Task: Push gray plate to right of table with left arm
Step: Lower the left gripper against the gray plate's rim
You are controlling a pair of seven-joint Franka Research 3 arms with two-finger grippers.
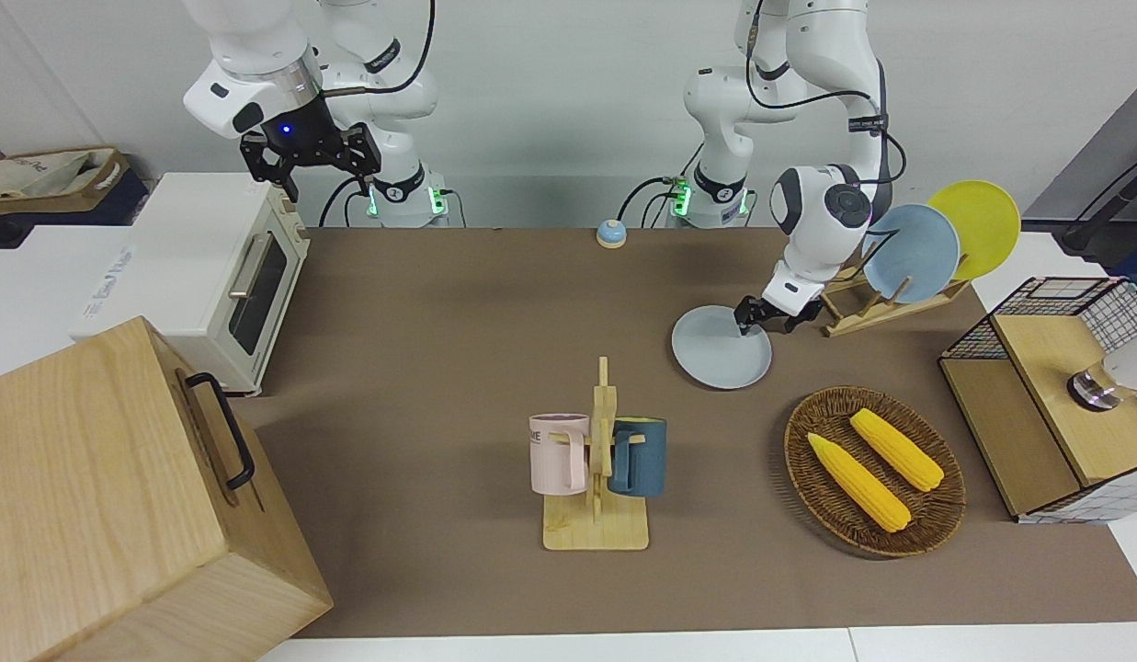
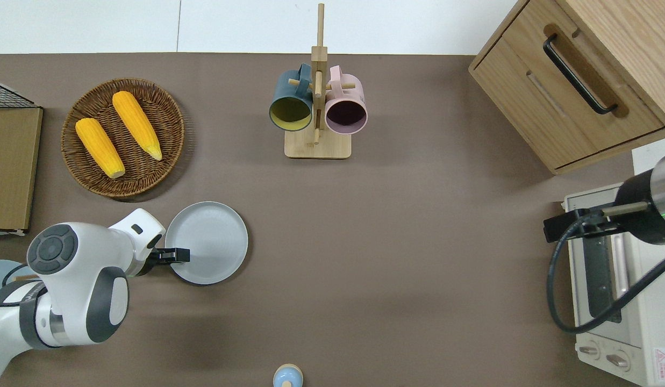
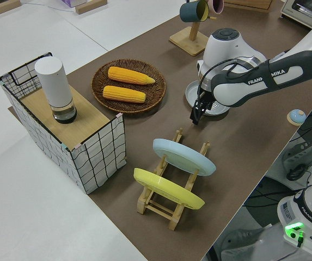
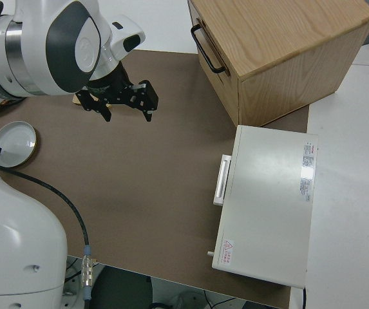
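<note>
The left gripper (image 2: 176, 255) is reaching down to the gray plate (image 2: 209, 242), and its tip is sitting at the plate's rim on the side toward the left arm's end of the table (image 2: 407, 279). The fingers are appearing spread apart and they are holding nothing; the contact is on the rim only, not a grasp. The plate is lying flat on the brown cover, nearer to the robots than the wicker basket (image 2: 173, 126) with the two corn cobs (image 2: 136, 123), and just beside the wooden plate rack (image 1: 885, 308) that is carrying the sky-blue plate (image 1: 913, 250) and the yellow plate (image 1: 977, 225). The right arm is parked. To do this push well, I think the tip should be staying low, pressing on the outside of the rim and not riding over it, because a shallow rim is easily letting the finger slip onto the plate. The push line should be passing through the plate's centre, otherwise the plate is likely turning and sliding away sideways. The way toward the right arm's end is looking free on this line; the mug stand (image 2: 317, 145) is standing farther from the robots and the small bell (image 2: 287, 376) nearer, so a straight, slow push between them seems the safest.
</note>
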